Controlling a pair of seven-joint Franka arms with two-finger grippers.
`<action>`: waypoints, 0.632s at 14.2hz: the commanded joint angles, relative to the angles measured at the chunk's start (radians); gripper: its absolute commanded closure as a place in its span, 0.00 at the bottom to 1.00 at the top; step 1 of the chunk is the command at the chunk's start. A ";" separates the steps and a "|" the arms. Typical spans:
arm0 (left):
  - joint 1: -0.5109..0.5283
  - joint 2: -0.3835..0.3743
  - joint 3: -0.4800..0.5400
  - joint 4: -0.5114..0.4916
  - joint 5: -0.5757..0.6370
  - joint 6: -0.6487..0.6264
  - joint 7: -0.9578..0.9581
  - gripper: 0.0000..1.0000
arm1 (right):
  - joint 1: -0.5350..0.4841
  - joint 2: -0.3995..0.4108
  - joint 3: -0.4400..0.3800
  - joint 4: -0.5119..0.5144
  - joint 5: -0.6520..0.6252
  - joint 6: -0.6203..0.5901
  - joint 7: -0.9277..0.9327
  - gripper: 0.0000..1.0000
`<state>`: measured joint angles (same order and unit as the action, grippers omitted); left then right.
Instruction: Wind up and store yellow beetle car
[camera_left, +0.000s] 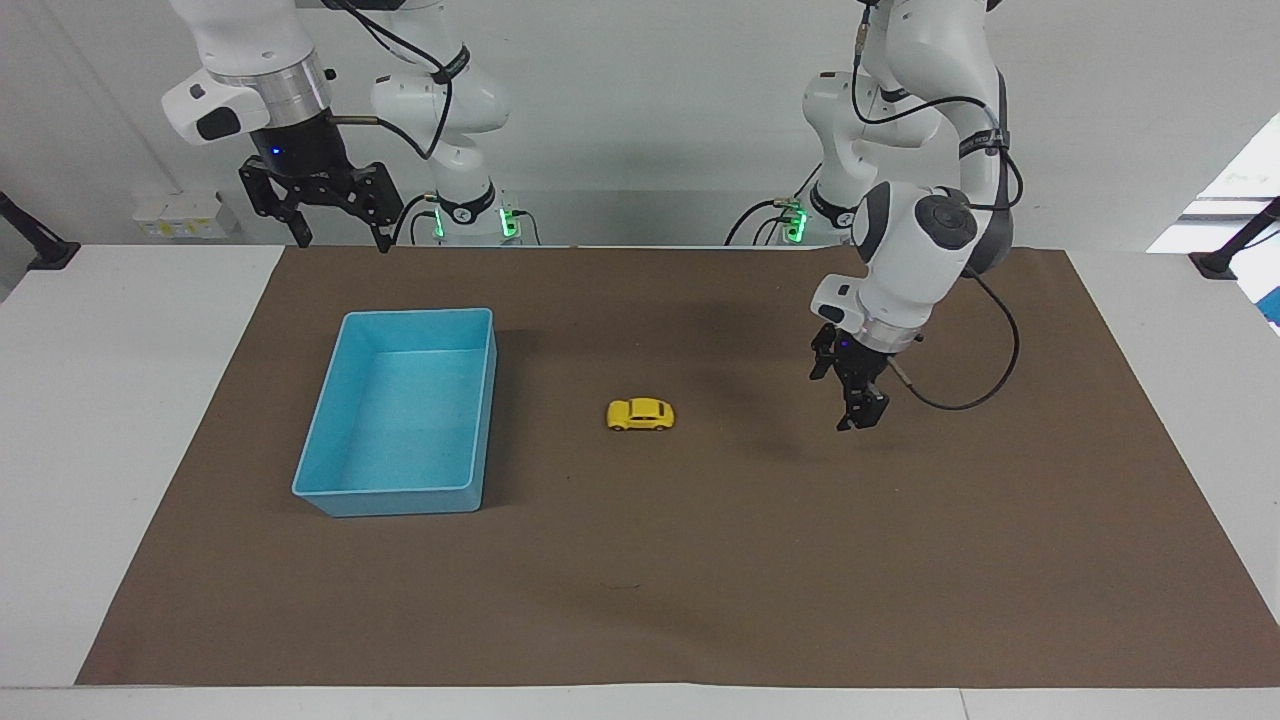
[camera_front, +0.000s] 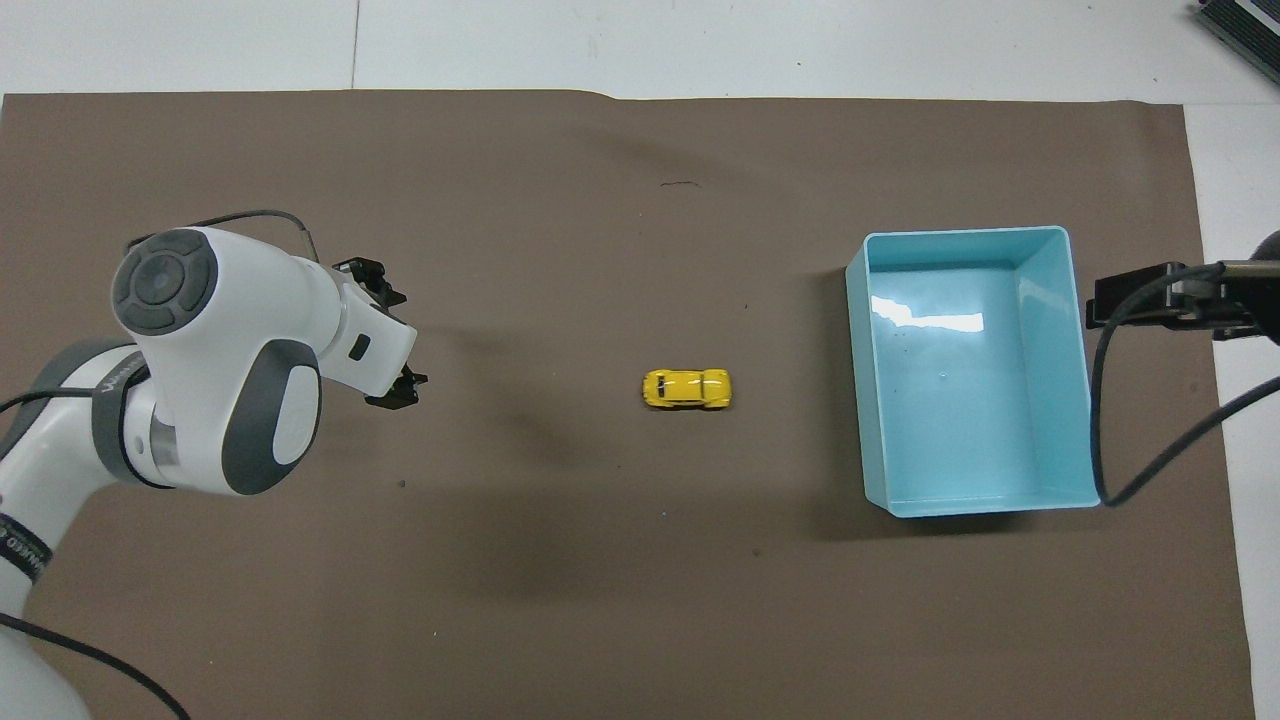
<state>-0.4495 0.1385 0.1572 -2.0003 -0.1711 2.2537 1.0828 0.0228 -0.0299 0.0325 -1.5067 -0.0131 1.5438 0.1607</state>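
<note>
The yellow beetle car (camera_left: 640, 414) (camera_front: 686, 389) stands on its wheels on the brown mat, between the blue bin (camera_left: 400, 490) (camera_front: 856, 400) and my left gripper. It touches neither of them. My left gripper (camera_left: 858, 415) (camera_front: 396, 335) hangs low over the mat toward the left arm's end of the table, fingers spread and holding nothing. My right gripper (camera_left: 341, 242) waits open and raised over the mat's right edge, beside the bin. The bin holds nothing.
The brown mat (camera_left: 700, 560) covers most of the white table. A black cable (camera_left: 960, 400) loops from the left wrist. Black stands (camera_left: 1225, 262) sit at the table's corners nearest the robots.
</note>
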 joint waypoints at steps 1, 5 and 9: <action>0.015 -0.002 0.002 0.041 0.001 -0.057 -0.218 0.00 | -0.014 -0.013 0.003 -0.012 0.030 -0.005 -0.006 0.00; 0.018 -0.007 0.034 0.198 0.099 -0.271 -0.594 0.00 | -0.014 -0.027 0.003 -0.014 0.028 -0.091 -0.007 0.00; 0.018 -0.022 0.132 0.279 0.099 -0.382 -0.811 0.00 | -0.006 -0.031 0.015 -0.009 0.027 -0.109 -0.010 0.00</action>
<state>-0.4427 0.1290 0.2519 -1.7550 -0.0879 1.9271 0.3327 0.0233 -0.0425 0.0361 -1.5063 -0.0130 1.4521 0.1605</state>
